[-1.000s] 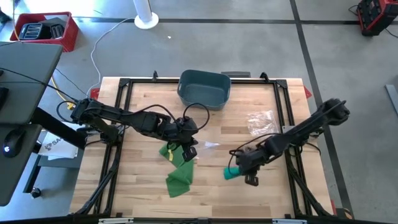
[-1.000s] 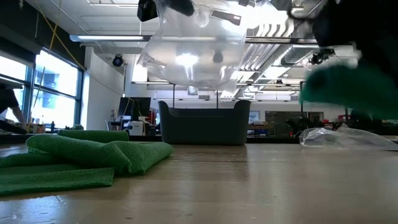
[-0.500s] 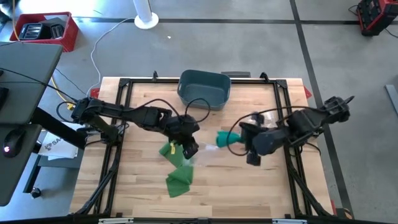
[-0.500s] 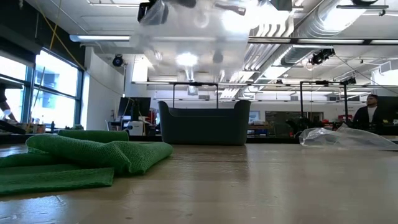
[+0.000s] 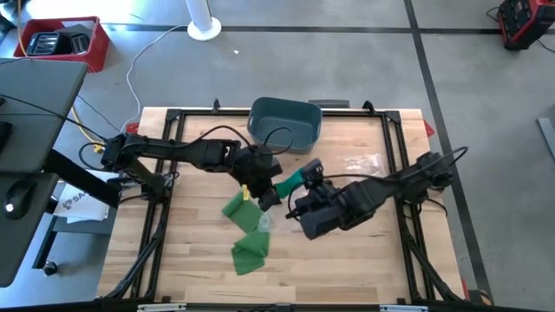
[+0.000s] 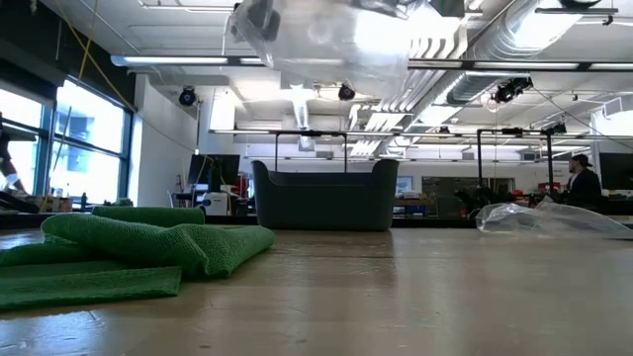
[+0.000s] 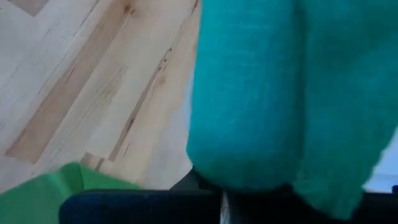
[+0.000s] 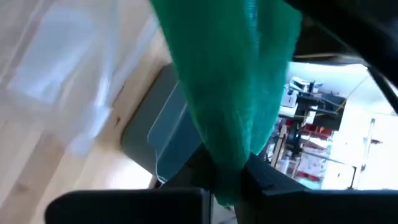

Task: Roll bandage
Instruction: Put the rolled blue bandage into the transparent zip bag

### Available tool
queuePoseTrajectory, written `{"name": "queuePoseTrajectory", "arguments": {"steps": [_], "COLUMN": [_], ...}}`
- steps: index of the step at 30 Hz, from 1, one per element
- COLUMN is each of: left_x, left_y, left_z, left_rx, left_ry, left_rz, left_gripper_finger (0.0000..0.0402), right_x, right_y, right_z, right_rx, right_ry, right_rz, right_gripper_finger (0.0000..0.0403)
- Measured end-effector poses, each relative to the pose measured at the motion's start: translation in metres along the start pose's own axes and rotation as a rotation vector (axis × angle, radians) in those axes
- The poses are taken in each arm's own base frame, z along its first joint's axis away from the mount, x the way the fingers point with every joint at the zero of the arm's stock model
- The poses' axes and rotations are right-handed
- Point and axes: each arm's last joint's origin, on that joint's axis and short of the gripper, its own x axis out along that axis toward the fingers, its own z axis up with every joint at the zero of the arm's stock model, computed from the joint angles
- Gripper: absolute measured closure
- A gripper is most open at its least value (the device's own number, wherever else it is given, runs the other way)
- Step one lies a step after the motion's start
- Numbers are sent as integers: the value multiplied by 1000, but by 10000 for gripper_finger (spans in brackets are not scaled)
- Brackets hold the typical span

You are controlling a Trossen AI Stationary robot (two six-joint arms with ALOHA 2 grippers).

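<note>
A teal bandage roll (image 5: 290,179) hangs in the air over the table's middle, with my right gripper (image 5: 305,177) shut on it. It fills the left wrist view (image 7: 273,93) and rises ahead of the fingers in the right wrist view (image 8: 230,81). My left gripper (image 5: 263,192) is just left of it, shut, with a clear plastic bag (image 6: 326,35) hanging high above the table. Folded green cloths (image 5: 247,232) lie flat on the wood below the left gripper. My left gripper is shut on the clear plastic bag; the gripper itself hides the place of contact. The bag hangs clear of the table. My right gripper pinches one end of the teal bandage (image 8: 225,163) between its two fingers. The fingers slant in from the table's right, and the roll sticks out ahead of them, lifted clear.
A grey bin (image 5: 284,124) stands at the far middle of the table. A second clear plastic bag (image 5: 364,168) lies crumpled at the right. The green cloths (image 6: 129,247) take up the near left. Black frame rails run along the table's edges.
My right gripper has risen from the table's near right and swung toward the middle, rolling its wrist, carrying the teal bandage up beside my left gripper. My left gripper has shifted a little and turned, and the clear bag has swung with it.
</note>
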Motion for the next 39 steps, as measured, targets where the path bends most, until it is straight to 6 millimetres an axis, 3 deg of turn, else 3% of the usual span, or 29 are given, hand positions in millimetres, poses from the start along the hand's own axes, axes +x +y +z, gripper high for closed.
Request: {"name": "queuePoseTrajectory", "arguments": {"steps": [25, 32, 39], "left_x": [-4, -5, -3], "left_y": [8, -1, -2], "left_z": [12, 19, 16], "left_rx": [-46, -67, -84], "left_ry": [-85, -182, -257], "left_rz": [30, -33, 60], "left_gripper_finger": [401, 401, 401], "right_x": [-30, -25, -14], "right_y": [33, 29, 25], "right_z": [-3, 0, -11], "right_rx": [-168, -170, -139], "right_ry": [-15, -45, 42], "right_rz": [150, 182, 215], "right_gripper_finger": [382, 382, 382]}}
